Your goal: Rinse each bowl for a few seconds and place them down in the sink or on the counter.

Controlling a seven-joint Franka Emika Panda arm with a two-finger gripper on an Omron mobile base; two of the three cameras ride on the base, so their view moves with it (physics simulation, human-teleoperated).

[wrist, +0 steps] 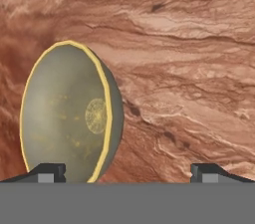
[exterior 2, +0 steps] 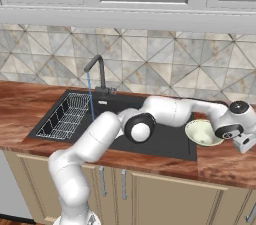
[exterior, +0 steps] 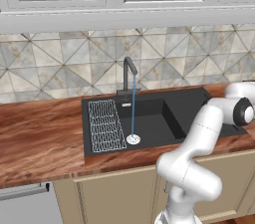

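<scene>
My hand (wrist: 127, 170) has its two fingertips spread wide apart with nothing between them, and it looks down on the reddish wood-grain worktop (wrist: 189, 68). The olive-yellow bowl (wrist: 67, 113) sits at about nine o'clock in the hand view, its yellow rim close to my left fingertip (wrist: 47, 172) but, as far as I can tell, not yet bracketed by both.

To take it well, I judge I should slide toward nine o'clock until one fingertip is inside the rim and the other outside the wall, then close on the rim; a pinch across the whole bowl looks too wide.

From the right base view, the pale bowl (exterior 2: 202, 132) rests on the worktop just beside the right edge of the sink (exterior 2: 170, 144), near my wrist. Water already runs from the faucet (exterior 2: 97, 71) at about ten o'clock, beside the wire rack (exterior 2: 67, 114), so the carry is short.
</scene>
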